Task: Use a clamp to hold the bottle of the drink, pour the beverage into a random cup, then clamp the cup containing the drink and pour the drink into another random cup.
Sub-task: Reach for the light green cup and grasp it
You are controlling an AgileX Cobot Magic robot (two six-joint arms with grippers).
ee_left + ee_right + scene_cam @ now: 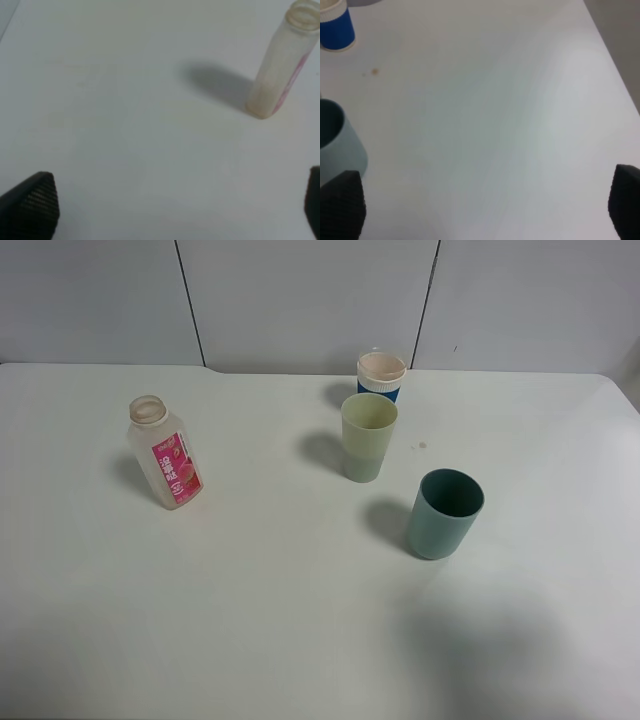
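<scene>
My left pincer [170, 210] and right pincer [482, 207] hang released above the white counter [300, 620]. Teal cup [445, 513] nearest; uncapped pink-labelled bottle [165, 452] upright, well left; pale green cup [368, 436], then blue-and-white cup [381, 377] beyond.

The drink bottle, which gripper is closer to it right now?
Left. The left gripper has the bottle ahead of it; the right gripper is over by the teal cup and blue cup.

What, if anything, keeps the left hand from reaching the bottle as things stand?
Probably nothing, so yes. The left hand is open, the bottle stands upright ahead of it, and only the table surface shows between them.
</scene>
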